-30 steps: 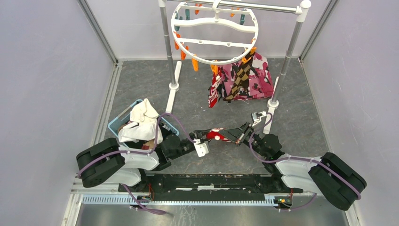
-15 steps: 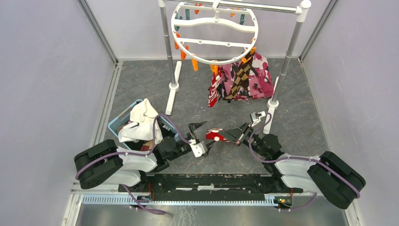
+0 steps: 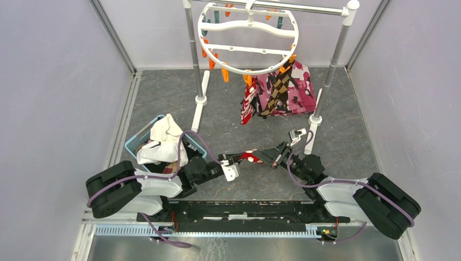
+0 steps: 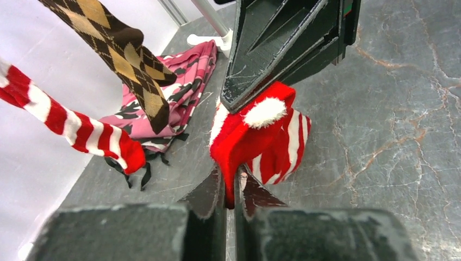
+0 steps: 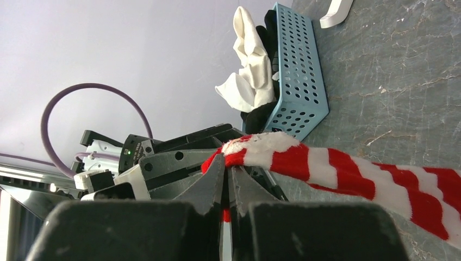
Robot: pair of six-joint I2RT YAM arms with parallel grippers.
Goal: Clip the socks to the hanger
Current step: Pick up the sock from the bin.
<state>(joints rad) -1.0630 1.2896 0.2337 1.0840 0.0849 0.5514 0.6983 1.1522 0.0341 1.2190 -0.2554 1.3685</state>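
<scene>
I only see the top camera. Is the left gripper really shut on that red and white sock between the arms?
Observer: Yes, the left wrist view shows the left gripper pinching the red edge of the striped sock, jaws nearly together.
Operator: And the right one?
Observer: The right wrist view shows the right gripper shut on the sock near its fuzzy white trim.
Operator: Any detail I'm missing?
Observer: A white pom-pom sits against the right gripper's finger.

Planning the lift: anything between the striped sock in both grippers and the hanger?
Nothing visible between the held sock and the hanger. Two clipped socks drape off its near rim, right of centre; orange pins left of them look free.
</scene>
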